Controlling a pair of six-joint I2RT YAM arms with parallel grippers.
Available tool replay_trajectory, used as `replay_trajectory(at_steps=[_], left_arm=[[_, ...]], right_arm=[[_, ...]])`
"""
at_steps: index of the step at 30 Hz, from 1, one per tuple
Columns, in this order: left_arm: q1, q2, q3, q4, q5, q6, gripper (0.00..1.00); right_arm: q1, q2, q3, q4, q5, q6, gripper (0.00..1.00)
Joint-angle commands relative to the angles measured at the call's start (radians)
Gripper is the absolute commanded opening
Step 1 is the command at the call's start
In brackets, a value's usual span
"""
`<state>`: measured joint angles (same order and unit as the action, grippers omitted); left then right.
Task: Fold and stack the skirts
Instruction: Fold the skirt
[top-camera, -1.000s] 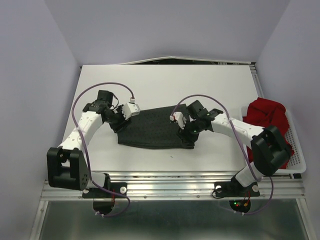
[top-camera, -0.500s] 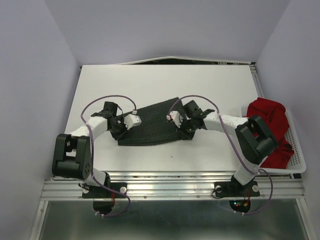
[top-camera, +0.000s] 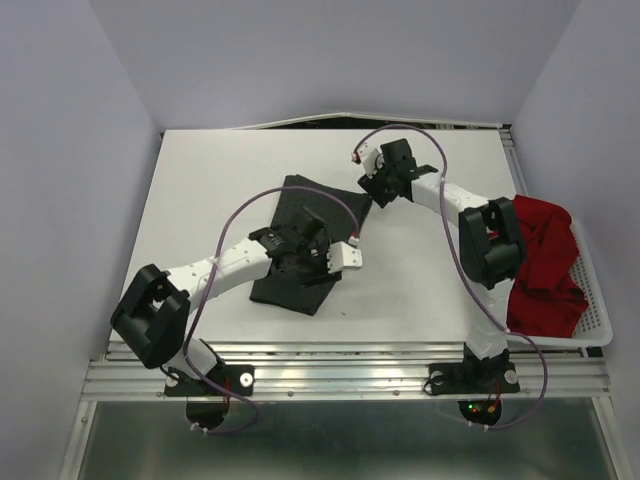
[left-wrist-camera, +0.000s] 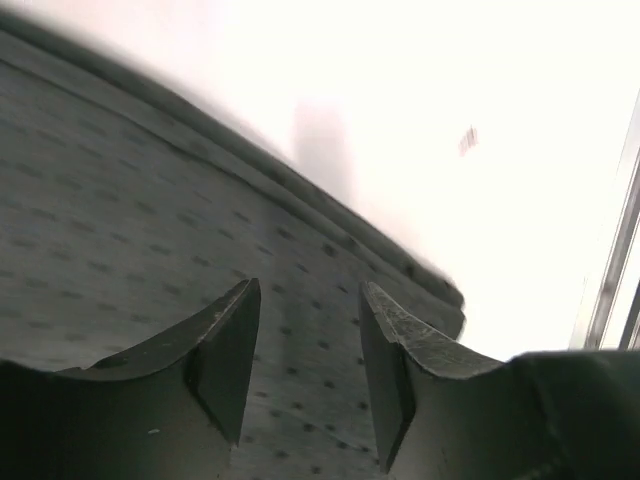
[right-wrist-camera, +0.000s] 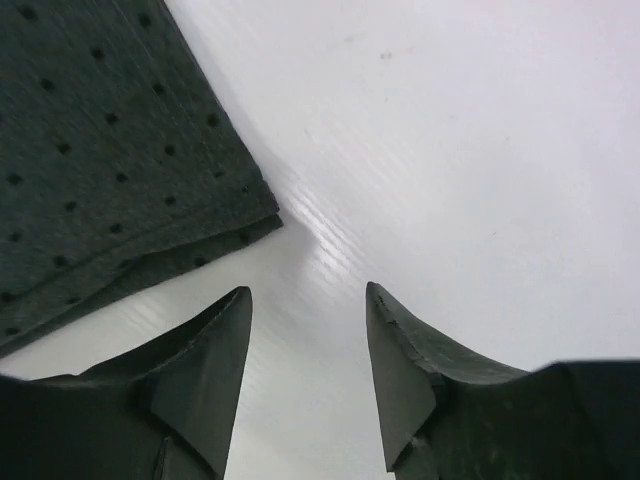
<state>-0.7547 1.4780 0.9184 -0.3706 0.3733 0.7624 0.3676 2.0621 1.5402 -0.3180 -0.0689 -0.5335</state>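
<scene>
Top view: grey skirt (top-camera: 298, 208) lies folded and slanted mid-table (top-camera: 220, 170). Left gripper (top-camera: 312, 258) sits over its near half, the cloth right under the fingers. Right gripper (top-camera: 375, 190) is at the skirt's far right corner, just beside the cloth. Red skirt (top-camera: 545, 250) is bunched in the basket (top-camera: 595, 312), well off to the right of both grippers.

Left wrist view: fingers (left-wrist-camera: 225, 345) spread, nothing between them. Dotted grey cloth is beneath and ahead of them. Its folded edge runs diagonally ahead, with bare table beyond.

Right wrist view: fingers (right-wrist-camera: 400, 350) spread, nothing held, over bare table. The skirt corner is ahead and slightly right of the left fingertip, apart from it. The cloth shows two layers at that corner.
</scene>
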Motion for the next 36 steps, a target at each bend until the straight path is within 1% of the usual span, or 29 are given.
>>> replay_trajectory(at_steps=[1,2,3,4,5,6,7,8,10,11,12,14,16,20,24,30,33,34,36], left_arm=[[-0.008,-0.066,0.135,-0.022,-0.034,-0.126,0.57],[-0.008,-0.088,0.120,-0.027,-0.062,-0.106,0.58],[-0.006,-0.141,0.102,-0.028,-0.112,-0.082,0.61],[-0.006,-0.169,0.077,-0.040,-0.131,-0.049,0.63],[-0.006,-0.197,0.053,-0.048,-0.149,0.018,0.63],[-0.006,-0.249,-0.002,-0.053,-0.186,0.041,0.64],[-0.006,-0.272,-0.030,-0.060,-0.198,0.061,0.68],[-0.008,-0.295,-0.056,-0.070,-0.208,0.083,0.68],[-0.009,-0.367,-0.139,-0.070,-0.224,0.141,0.68],[-0.008,-0.390,-0.165,-0.064,-0.228,0.158,0.68],[-0.008,-0.412,-0.224,-0.053,-0.235,0.190,0.68],[-0.008,-0.470,-0.310,-0.015,-0.255,0.230,0.69],[-0.009,-0.502,-0.360,0.040,-0.269,0.242,0.69],[-0.017,-0.515,-0.455,0.128,-0.287,0.247,0.69],[-0.034,-0.478,-0.495,0.186,-0.283,0.258,0.70],[-0.060,-0.427,-0.568,0.258,-0.289,0.290,0.68],[-0.069,-0.386,-0.598,0.320,-0.313,0.308,0.61],[-0.069,-0.368,-0.599,0.334,-0.316,0.311,0.56],[-0.071,-0.352,-0.592,0.340,-0.320,0.313,0.53]], right_arm=[[0.013,-0.126,0.077,-0.102,-0.095,0.134,0.62],[0.013,-0.146,0.072,-0.122,-0.129,0.162,0.63],[0.013,-0.161,0.060,-0.141,-0.213,0.190,0.64],[0.013,-0.193,0.049,-0.176,-0.264,0.238,0.65],[0.022,-0.207,0.040,-0.188,-0.308,0.266,0.65],[0.031,-0.221,0.014,-0.196,-0.381,0.291,0.65],[0.059,-0.233,0.002,-0.214,-0.422,0.311,0.65],[0.076,-0.258,-0.015,-0.213,-0.454,0.369,0.65],[0.108,-0.278,-0.075,-0.175,-0.543,0.426,0.65],[0.137,-0.284,-0.093,-0.156,-0.574,0.497,0.65],[0.149,-0.287,-0.110,-0.135,-0.627,0.526,0.65],[0.171,-0.272,-0.153,-0.073,-0.679,0.604,0.65],[0.185,-0.252,-0.178,-0.021,-0.689,0.619,0.65],[0.195,-0.186,-0.212,0.010,-0.706,0.635,0.64],[0.195,-0.126,-0.268,0.040,-0.750,0.641,0.63],[0.195,-0.085,-0.308,0.056,-0.737,0.612,0.63],[0.195,-0.063,-0.312,0.053,-0.735,0.593,0.63],[0.195,-0.056,-0.308,0.037,-0.735,0.586,0.63],[0.195,-0.034,-0.296,0.022,-0.732,0.557,0.62]])
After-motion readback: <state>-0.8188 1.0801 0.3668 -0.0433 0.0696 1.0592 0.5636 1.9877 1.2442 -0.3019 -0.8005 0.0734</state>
